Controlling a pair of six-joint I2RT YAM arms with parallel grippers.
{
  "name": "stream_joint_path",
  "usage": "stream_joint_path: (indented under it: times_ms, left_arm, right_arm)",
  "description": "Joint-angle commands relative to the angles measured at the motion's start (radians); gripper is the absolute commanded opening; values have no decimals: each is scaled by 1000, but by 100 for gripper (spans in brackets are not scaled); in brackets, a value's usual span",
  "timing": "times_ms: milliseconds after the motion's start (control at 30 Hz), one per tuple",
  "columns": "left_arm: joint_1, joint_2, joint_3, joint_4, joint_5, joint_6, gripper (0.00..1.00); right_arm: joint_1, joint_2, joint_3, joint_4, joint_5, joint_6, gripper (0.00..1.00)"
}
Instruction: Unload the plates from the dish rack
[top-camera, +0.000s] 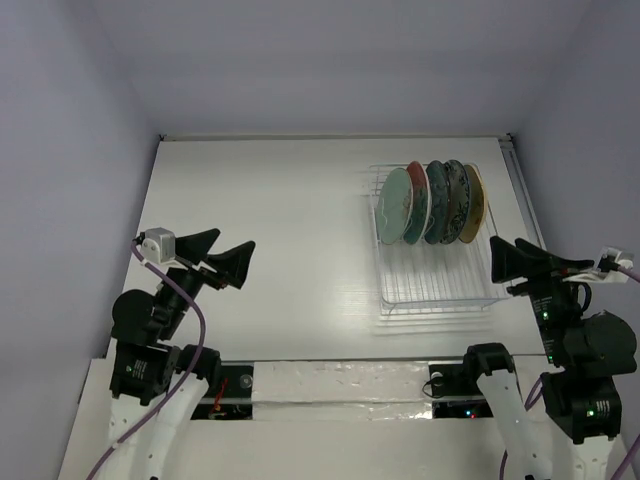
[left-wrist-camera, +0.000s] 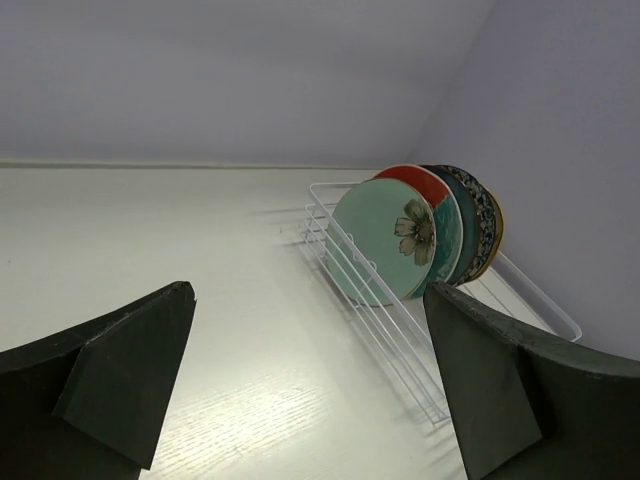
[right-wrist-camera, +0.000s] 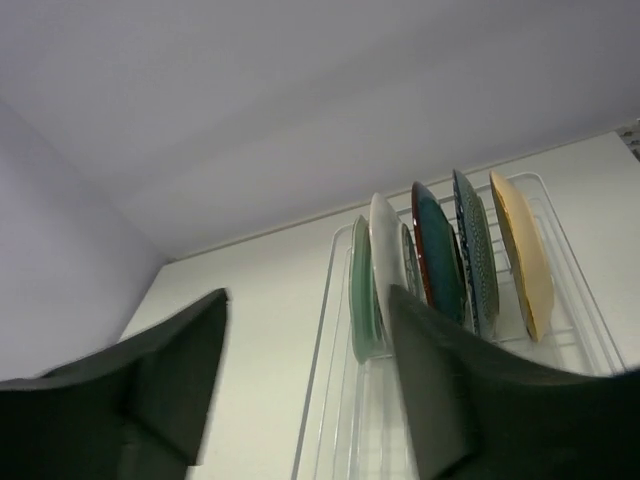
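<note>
Front plate (left-wrist-camera: 380, 255): was pale mint, with a dark-centred cream flower.
Second plate (left-wrist-camera: 412, 178): was red.
Third plate (left-wrist-camera: 460, 215): was teal.
Fourth plate (left-wrist-camera: 485, 220): was blue-white patterned.
Last plate (right-wrist-camera: 520, 250): was tan-yellow.
Rack (top-camera: 435, 285): was white.
Table (top-camera: 280, 220): was white.

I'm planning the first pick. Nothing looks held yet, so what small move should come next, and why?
Likely ease the open right gripper toward the tan-yellow plate, the outermost on its side. All five plates stand in the dish rack, both grippers are empty, and the left gripper sits much farther away.
</note>
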Motion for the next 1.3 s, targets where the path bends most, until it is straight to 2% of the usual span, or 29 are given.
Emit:
stream_joint_path:
  times_ms: [0,67,100,167,200,267,300,367,400,500,667,800,900,967,1000,1100,1167,1200,1267]
  left_arm:
    - [-4,11,25,32,21,13,99]
    - [-4,2,20,29,25,15,99]
    - [-4,0,19,31,27,15,99]
    - [-4,2,11,40,33,4,99]
    - [-4,6,8,40,30,-1,99]
    - [-4,23,6,32,25,-7,95]
    - [-4,28,6,34,30,-5,80]
    - [-4,40,3,29,45,-7,55]
    - [-4,45,2,20,41,-10,30]
    - [-4,60,6,-23,-4,-17,0]
    - [-4,100,-6,-18,-27,-17,0]
    - [-4,119,-6,-26,-28,-17,0]
    - [-4,114,-9,-25,-37,-21,12]
    - [-4,112,-10,-25,-34,-20,17]
    - [-4,109,-10,-23,-34,-20,24]
    - [5,105,-15,-23,-36,-27,38]
    - [5,106,-18,-21,-39,-30,39]
    - [5,106,-20,-21,-42,-31,38]
    - [5,115,-20,-28,-51,-40,35]
  right_arm:
    - [-4,23,29,-12,-10,-23,64]
    - [-4,35,26,-8,-32,-25,50]
    - [-4,50,29,-6,-65,-28,36]
    - [-4,69,33,-3,-98,-41,23]
    - [-4,79,37,-5,-120,-43,11]
    - [-4,104,42,-3,-141,-49,3]
    - [-4,110,42,0,-151,-51,0]
    - [-4,122,40,5,-159,-49,0]
    - [-4,127,39,12,-161,-48,0]
    - [-4,176,28,24,-176,-55,0]
    - [-4,319,39,35,-171,-74,0]
    - [29,398,29,109,-158,-49,0]
    - [114,446,42,133,-93,-43,0]
    - [185,518,72,127,6,-54,0]
    - [267,546,86,114,117,-57,0]
    - [357,659,149,84,235,-71,0]
    - [383,723,177,84,304,-80,7]
    - [394,741,184,86,324,-83,21]
    - [394,771,204,92,387,-98,32]
